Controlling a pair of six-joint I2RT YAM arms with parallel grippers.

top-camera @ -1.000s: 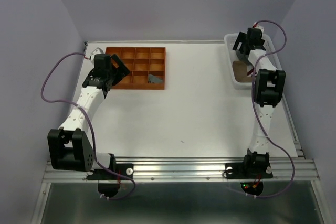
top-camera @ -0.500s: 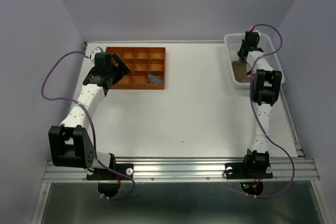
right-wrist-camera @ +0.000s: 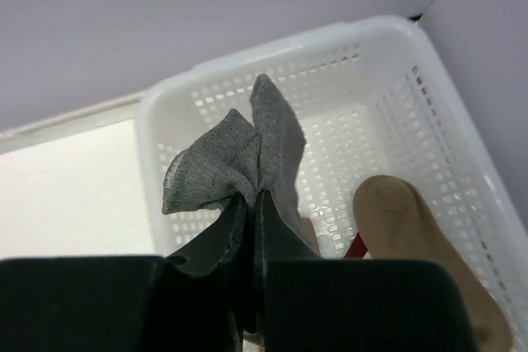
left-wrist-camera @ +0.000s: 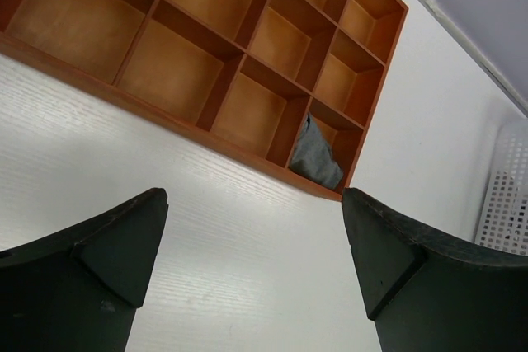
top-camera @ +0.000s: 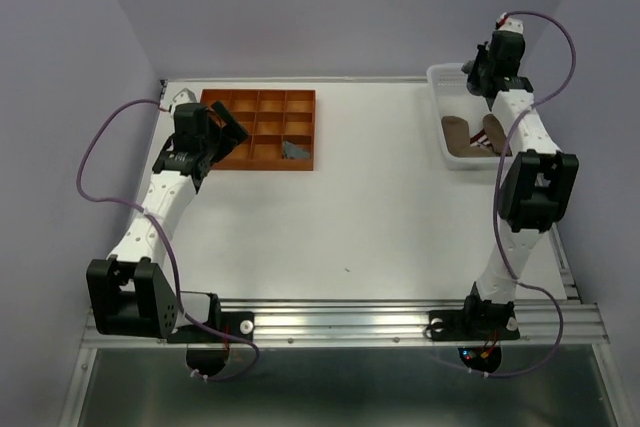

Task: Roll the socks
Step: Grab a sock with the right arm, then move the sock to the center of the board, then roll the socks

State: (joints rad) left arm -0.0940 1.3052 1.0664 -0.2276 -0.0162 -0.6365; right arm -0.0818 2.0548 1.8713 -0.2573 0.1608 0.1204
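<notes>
lilac walls (top-camera: 60, 57) shut the room in on the left, back & right. purple cable (top-camera: 88, 162) loops off the left arm (top-camera: 160, 192), which reaches up to the tray's left edge. left jaws spread wide, hovering over the bench just near-side of the tray.

orange-brown wooden tray (top-camera: 262, 167), 4x3 cells, sits far-left on the bench. one grey sock (left-wrist-camera: 318, 158) is bundled in the tray's near-right corner cell, leaning on the cell wall.

white bench (top-camera: 380, 207), faint wood grain in the wrist view; tiny dark speck (top-camera: 347, 269) well near-side & right of the tray. alu rail (top-camera: 340, 319) runs along the near edge w/ both arm bases on it.

white perforated basket (top-camera: 437, 112) is well right of the tray, in the far-right corner by the wall. tan-brown socks (top-camera: 458, 135) lie flat in it, a red bit (right-wrist-camera: 356, 245) showing beside one.

right jaws pressed together, pinching a 2nd grey sock (right-wrist-camera: 239, 162), crumpled, its folds sticking out past the tips. it hangs in the air over the basket's far end, well right of the tray.
</notes>
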